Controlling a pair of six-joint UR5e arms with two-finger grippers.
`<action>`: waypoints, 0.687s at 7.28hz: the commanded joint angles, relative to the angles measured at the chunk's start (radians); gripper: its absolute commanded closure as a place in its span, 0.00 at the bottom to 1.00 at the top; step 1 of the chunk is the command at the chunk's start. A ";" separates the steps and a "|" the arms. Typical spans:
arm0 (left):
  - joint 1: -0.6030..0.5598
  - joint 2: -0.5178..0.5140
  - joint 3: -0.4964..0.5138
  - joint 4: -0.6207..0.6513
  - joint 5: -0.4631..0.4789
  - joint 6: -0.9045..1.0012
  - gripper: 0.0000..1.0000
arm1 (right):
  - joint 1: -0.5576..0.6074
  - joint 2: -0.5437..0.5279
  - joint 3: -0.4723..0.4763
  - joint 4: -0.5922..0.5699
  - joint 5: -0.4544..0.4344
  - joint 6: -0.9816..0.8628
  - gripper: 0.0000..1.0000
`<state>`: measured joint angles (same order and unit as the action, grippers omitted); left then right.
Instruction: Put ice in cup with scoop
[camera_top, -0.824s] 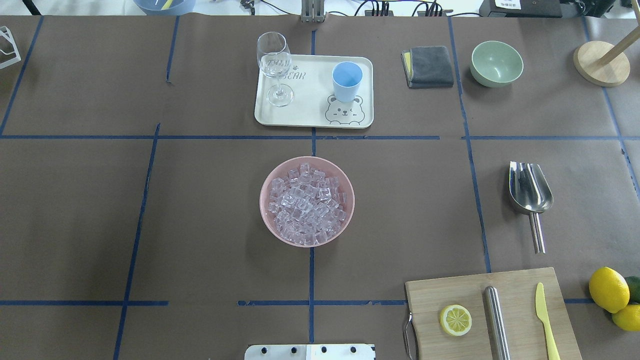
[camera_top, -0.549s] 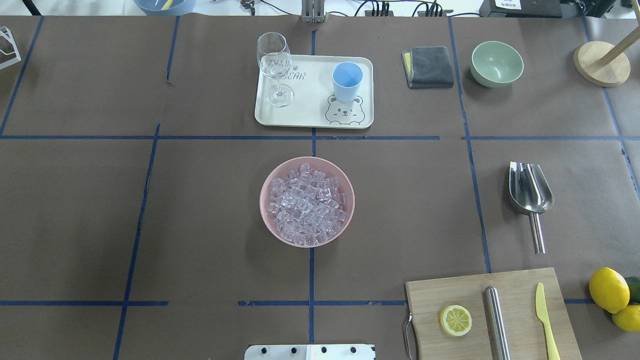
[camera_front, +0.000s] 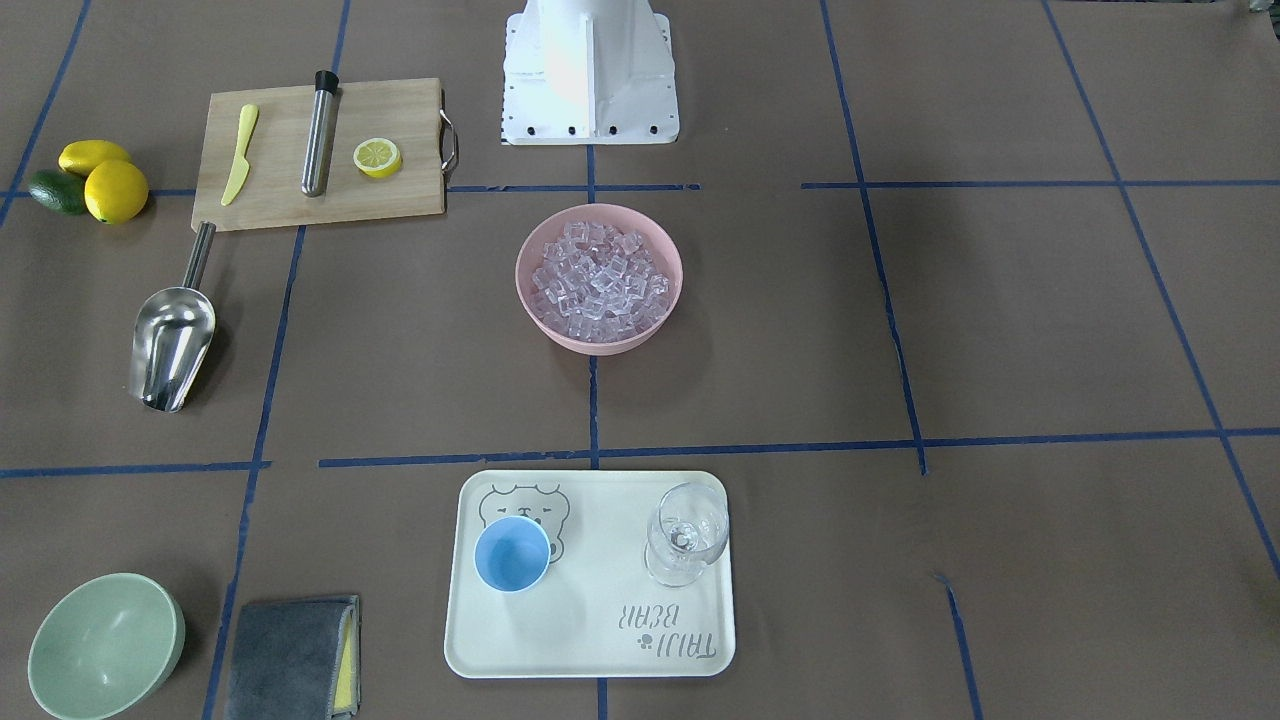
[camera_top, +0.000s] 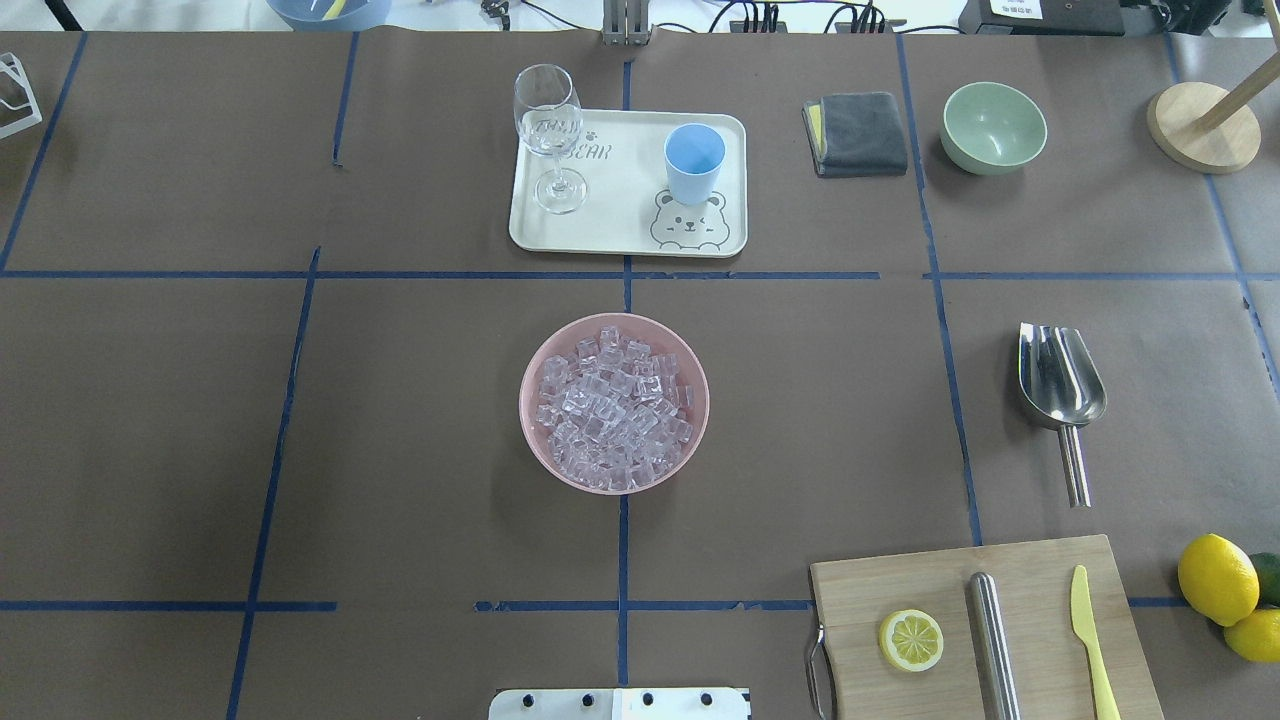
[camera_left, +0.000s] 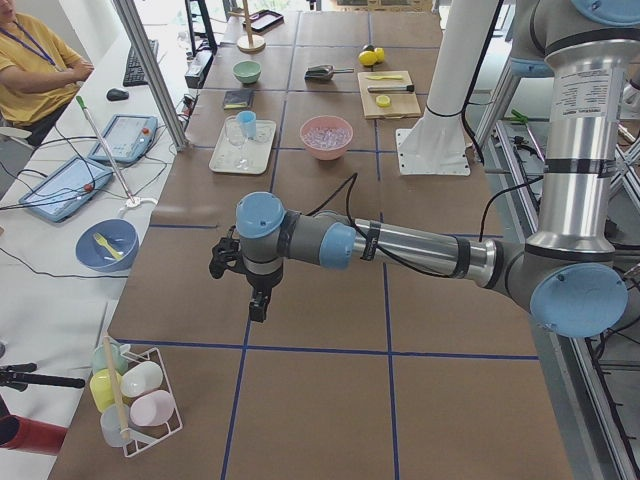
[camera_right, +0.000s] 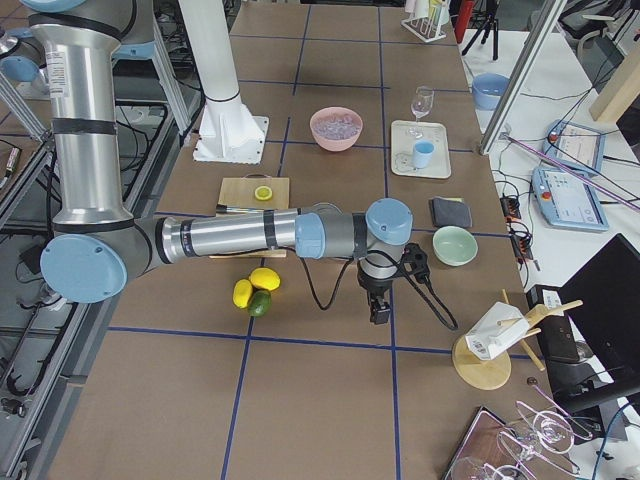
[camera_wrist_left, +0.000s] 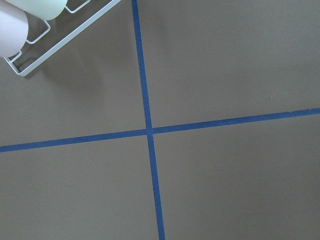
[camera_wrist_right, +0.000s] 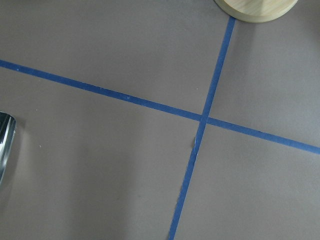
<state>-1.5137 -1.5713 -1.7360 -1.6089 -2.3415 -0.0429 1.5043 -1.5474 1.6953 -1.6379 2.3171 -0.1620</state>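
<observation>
At frame centre we log clear glassy ice cubes in a pink bowl; light-blue round cup above; shiny steel scoop at right. State of left tool, right tool: both empty; open or closed, we cannot tell.

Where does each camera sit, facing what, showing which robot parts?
Front: opposite robot, steeply down; white base.
Overhead: behind robot, forward-down; base edge.
Exterior left: robot's left; left end effector.
Exterior right: robot's right; right end effector.
Left wrist: down at brown table; nothing.
Right wrist: likewise.
Front, overhead share pink round bowl of clear ice cubes.
</observation>
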 joint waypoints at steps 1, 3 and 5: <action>0.010 0.002 -0.013 0.000 -0.005 0.000 0.00 | -0.018 -0.016 0.000 0.046 0.010 0.001 0.00; 0.190 -0.004 -0.098 -0.008 -0.007 0.000 0.00 | -0.038 -0.039 0.000 0.067 0.080 0.001 0.00; 0.452 -0.051 -0.160 -0.156 -0.005 -0.002 0.00 | -0.056 -0.074 0.000 0.134 0.183 0.015 0.00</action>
<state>-1.2243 -1.5878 -1.8647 -1.6641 -2.3482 -0.0433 1.4599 -1.6019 1.6950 -1.5434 2.4358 -0.1577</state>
